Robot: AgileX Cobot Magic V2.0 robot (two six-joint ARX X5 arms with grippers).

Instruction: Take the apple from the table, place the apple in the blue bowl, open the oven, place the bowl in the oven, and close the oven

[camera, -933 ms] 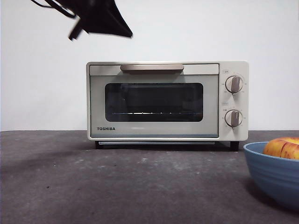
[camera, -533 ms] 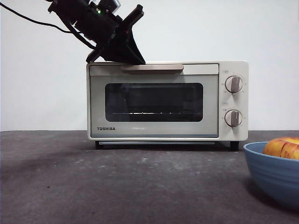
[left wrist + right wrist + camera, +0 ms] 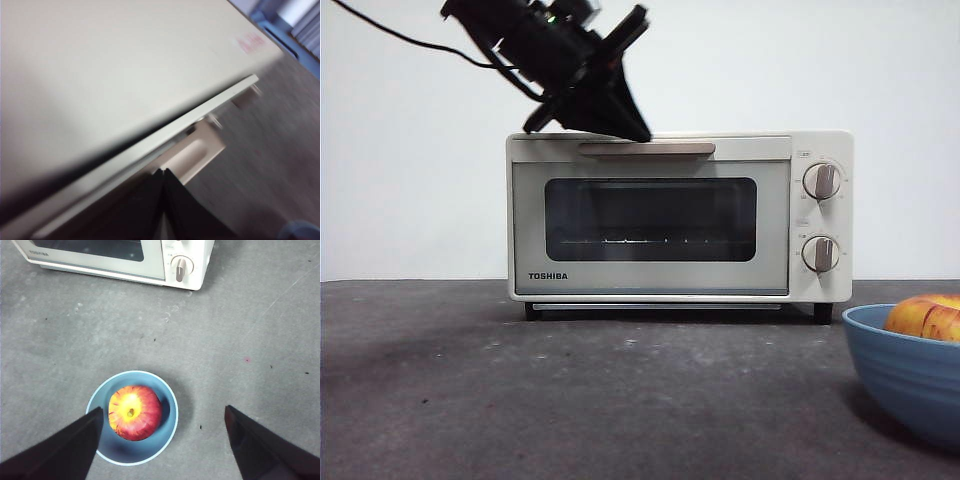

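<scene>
The cream oven (image 3: 650, 220) stands at the middle back of the table (image 3: 570, 400) with its dark glass door closed. My left gripper (image 3: 638, 132) comes down from the upper left, its tips at the oven's top front edge just above the middle of the beige handle (image 3: 646, 148). In the left wrist view its jaws (image 3: 163, 175) are shut, tips together beside the handle (image 3: 197, 152). The red and yellow apple (image 3: 135, 412) lies in the blue bowl (image 3: 167, 430) on the table in front of the oven's knob side. My right gripper (image 3: 162, 411) hangs open above the bowl.
Two round knobs (image 3: 820, 181) sit on the oven's right side. The bowl (image 3: 905, 385) with the apple (image 3: 925, 317) stands at the near right edge of the front view. A white wall is behind the oven.
The left arm has come down from the upper left and moved right, bringing its shut tips to the oven's top edge above the handle. Bowl and apple have not moved.
</scene>
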